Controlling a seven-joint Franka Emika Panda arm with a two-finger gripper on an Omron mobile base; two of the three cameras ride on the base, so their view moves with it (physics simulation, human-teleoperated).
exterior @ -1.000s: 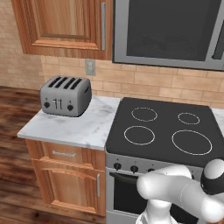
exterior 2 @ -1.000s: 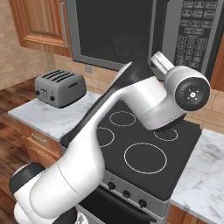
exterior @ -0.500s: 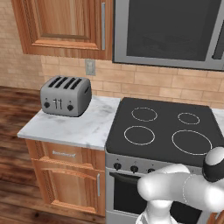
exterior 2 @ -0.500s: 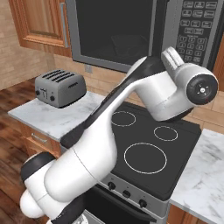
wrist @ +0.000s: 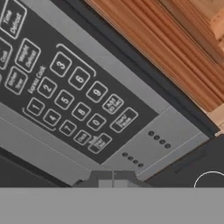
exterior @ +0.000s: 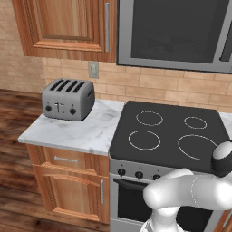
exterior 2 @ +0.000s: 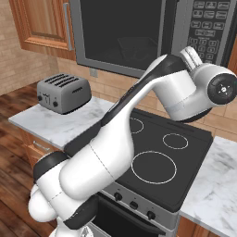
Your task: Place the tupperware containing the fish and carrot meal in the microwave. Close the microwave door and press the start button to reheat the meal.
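- The gripper (wrist: 113,178) is pinched fully closed and empty, its tips side by side and pointed at the keypad (wrist: 65,94) of the microwave (exterior 2: 139,32).
- The microwave door (exterior: 174,31) looks closed, and through the dark glass I can just make out the tupperware (exterior: 165,44) inside; the meal itself is too dim to pick out.
- So by my read, only the start press is left.
- Risk one: wrong key. The buttons sit packed tight, and the tips are lined up below the bottom row, not squarely on any key. A straight push from here may hit the bare grey panel (wrist: 162,140) with its small dots, or clip a neighbouring button.
- Risk two: the hand is rolled against the panel, so the whole pad runs diagonally. A slanted approach could let the closed tips slide off a key.
- Risk three: the arm's elbow (exterior 2: 203,90) hangs right above the stove top (exterior 2: 152,157), so an overshoot could press the panel too hard.
- Writing: digits 0 to 9 show on the pad, mostly legible. I read "Time Defrost", "Weight Defrost", "Express Cook" and "Add 30 Sec".
- The two lowest keys are blurred; one may say "Start/Pause", but I can't swear to it.
- No brand name is visible.
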